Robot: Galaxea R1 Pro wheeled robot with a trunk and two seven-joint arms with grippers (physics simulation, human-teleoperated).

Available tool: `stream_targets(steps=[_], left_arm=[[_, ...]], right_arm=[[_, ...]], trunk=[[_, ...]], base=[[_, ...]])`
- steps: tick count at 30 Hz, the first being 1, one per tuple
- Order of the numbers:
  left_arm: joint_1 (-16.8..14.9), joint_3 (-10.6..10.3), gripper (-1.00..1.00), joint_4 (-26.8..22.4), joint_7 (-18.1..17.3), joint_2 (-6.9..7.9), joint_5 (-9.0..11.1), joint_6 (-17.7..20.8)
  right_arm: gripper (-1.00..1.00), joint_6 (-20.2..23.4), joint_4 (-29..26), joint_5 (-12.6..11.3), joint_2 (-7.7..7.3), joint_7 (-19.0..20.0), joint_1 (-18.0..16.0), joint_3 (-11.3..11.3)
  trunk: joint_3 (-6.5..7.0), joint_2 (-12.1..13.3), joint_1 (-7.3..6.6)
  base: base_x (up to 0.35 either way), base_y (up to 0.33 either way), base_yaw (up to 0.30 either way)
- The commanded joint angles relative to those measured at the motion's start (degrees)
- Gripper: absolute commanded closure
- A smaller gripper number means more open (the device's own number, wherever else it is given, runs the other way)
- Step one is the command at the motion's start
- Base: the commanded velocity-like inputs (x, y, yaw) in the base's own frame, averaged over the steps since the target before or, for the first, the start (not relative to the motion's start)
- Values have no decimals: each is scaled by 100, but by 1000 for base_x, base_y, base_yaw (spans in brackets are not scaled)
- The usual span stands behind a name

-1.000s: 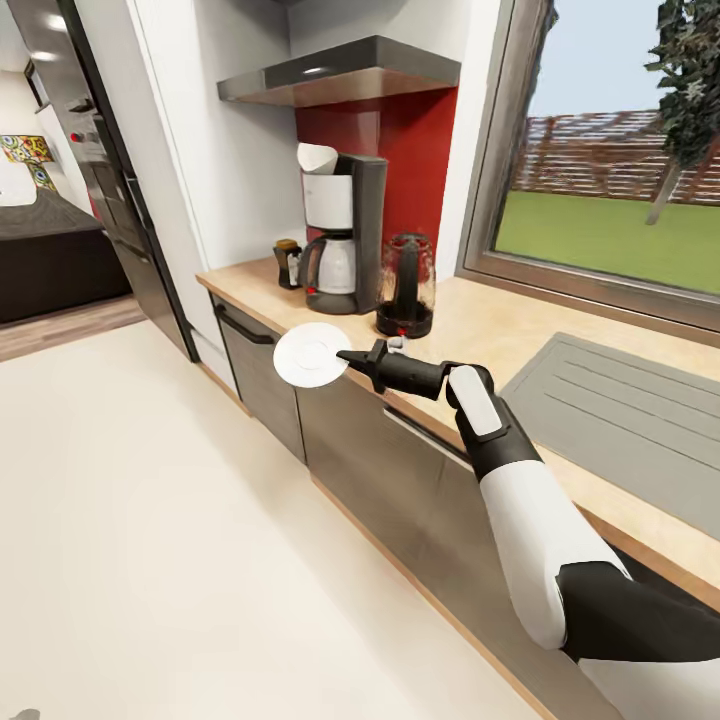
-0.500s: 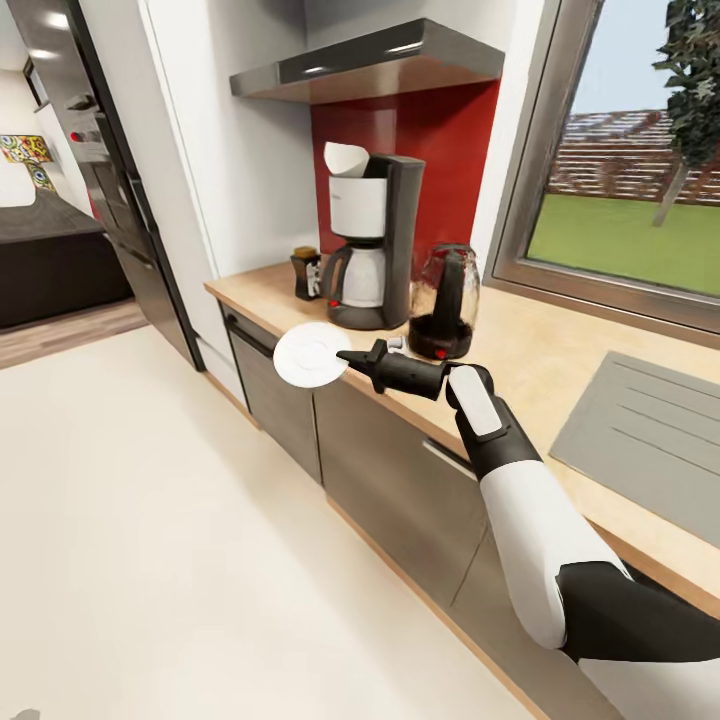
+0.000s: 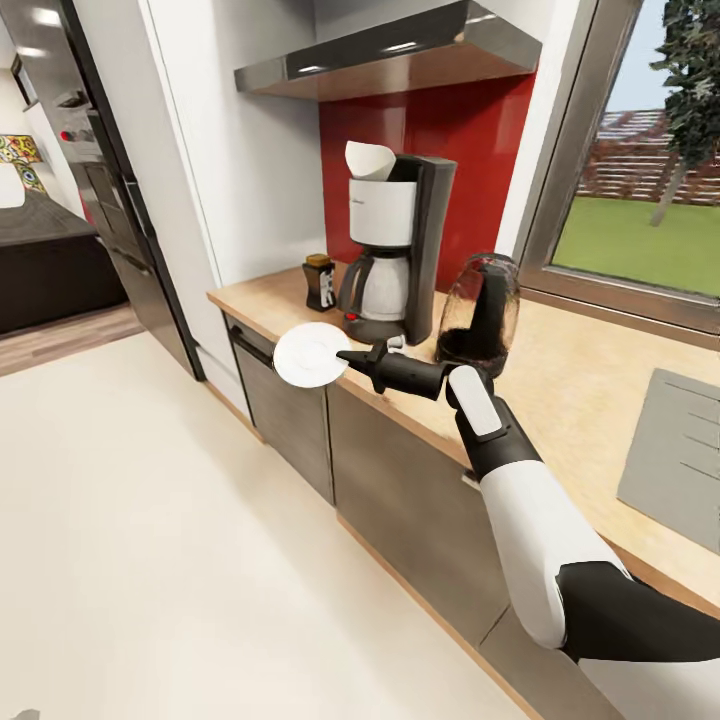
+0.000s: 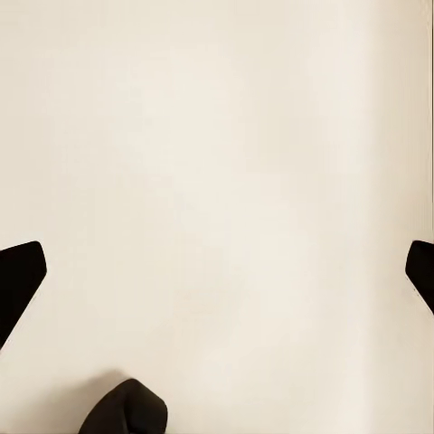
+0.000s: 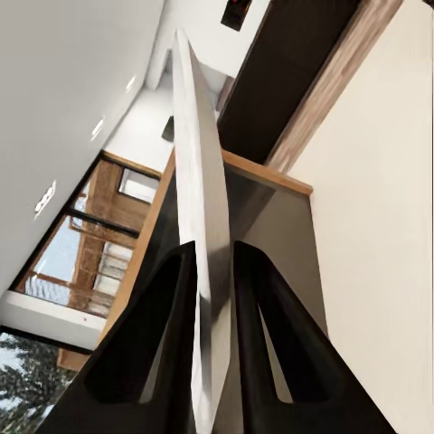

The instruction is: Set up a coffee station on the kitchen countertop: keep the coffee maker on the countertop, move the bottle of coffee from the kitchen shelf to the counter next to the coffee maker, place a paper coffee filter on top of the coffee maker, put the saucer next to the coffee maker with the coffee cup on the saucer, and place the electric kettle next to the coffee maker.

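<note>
Right end effector [image 3: 348, 357] stays clenched on the small white round saucer [image 3: 312, 354]. View has closed on the black-and-white coffee maker [image 3: 398, 250] at 12 o'clock; placement pending.

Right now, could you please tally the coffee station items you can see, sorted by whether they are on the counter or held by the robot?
On the counter: 4 (coffee maker with paper filter on top, coffee bottle, kettle)
Held in the right gripper: 1 (saucer)
Total: 5
</note>
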Motion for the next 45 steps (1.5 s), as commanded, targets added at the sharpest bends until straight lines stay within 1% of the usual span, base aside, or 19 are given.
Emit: stream_targets(steps=[1, 9, 23, 36, 41, 45], left_arm=[[4, 17, -100, -9, -6, -1, 48, 52], [4, 17, -100, -9, -6, -1, 48, 52], [4, 17, -100, -9, -6, -1, 48, 52], [4, 17, -100, -10, -6, -1, 48, 52], [4, 17, -100, -10, -6, -1, 48, 52], [4, 17, -100, -9, -6, -1, 48, 52]], right_arm=[[100, 25, 6, 21, 6, 56, -5, -16], [100, 25, 12, 21, 6, 56, -5, -16], [100, 25, 26, 29, 6, 56, -5, -16], [100, 25, 27, 29, 6, 56, -5, -16], [100, 25, 27, 29, 6, 56, -5, -16], [100, 25, 27, 29, 6, 56, -5, -16]], trunk=[[-4, -2, 1], [-4, -2, 1], [-4, -2, 1], [-4, -2, 1], [-4, -2, 1], [-4, -2, 1]], base=[[75, 66, -184], [23, 68, -253], [1, 268, -120], [0, 65, -246], [0, 264, -44], [0, 291, -181]])
